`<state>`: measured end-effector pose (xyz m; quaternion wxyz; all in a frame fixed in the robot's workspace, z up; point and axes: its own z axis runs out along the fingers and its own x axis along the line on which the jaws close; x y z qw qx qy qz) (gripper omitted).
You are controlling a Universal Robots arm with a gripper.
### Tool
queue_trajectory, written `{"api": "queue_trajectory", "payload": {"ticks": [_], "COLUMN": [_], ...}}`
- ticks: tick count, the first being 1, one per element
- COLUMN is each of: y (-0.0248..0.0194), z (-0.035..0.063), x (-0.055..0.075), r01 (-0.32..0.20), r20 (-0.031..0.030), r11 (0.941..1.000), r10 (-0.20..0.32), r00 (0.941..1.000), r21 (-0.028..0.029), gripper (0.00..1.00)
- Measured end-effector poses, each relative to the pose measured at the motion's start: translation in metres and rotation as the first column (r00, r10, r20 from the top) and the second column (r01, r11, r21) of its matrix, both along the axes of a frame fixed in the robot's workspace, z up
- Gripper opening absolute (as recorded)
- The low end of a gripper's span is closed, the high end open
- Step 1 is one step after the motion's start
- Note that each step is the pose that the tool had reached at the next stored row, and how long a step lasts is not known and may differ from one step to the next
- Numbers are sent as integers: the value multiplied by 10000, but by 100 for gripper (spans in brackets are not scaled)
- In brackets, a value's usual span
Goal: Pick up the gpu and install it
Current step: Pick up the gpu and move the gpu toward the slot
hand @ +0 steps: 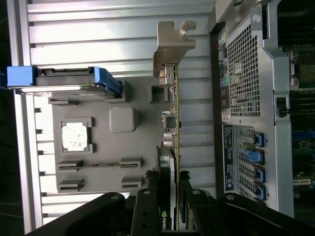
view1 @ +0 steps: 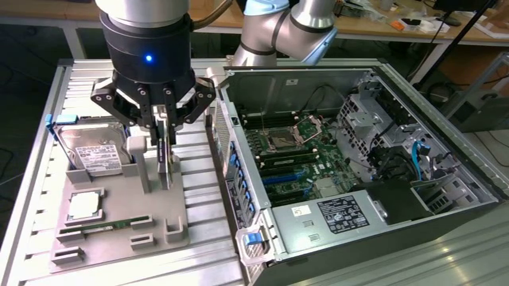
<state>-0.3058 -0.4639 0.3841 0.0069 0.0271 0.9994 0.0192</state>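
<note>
The gripper is seen closed on the gpu, the fingers clamped against both faces of the card. The card is held on edge over the gray fixture tray, beside the hard drive and just outside the open computer case. A small green logo is noted on the card. The white labels on the drive and in the case cannot be read.

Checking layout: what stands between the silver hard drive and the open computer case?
The thin dark gpu card, on edge in the grey tray with the black hand closed on it, seen in the exterior view.
</note>
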Motion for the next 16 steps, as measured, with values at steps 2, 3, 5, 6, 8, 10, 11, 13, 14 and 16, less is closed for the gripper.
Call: {"api": "queue_trajectory", "payload": {"ticks": [2,3,5,6,8,10,11,13,14,16], "y": [0,0,0,1,0,0,0,0,0,0], "z": [14,20,28,41,79,103,116,144,156,190], "x": [0,0,-1,0,0,0,0,0,0,0], "r01": [0,0,0,2,1,1,1,1,1,1], "r20": [-3,-4,-6,-13,-15,-17,-19,-21,-22,-24], "r11": [10000,10000,10000,10000,10000,10000,10000,10000,10000,10000], "r10": [0,0,0,-2,-1,-1,-1,-1,-1,-1], "r00": [10000,10000,10000,10000,10000,10000,10000,10000,10000,10000], "r21": [0,1,1,-1,0,1,0,1,1,0], "gripper": [27,27,27,27,27,27,27,27,27,27]}}
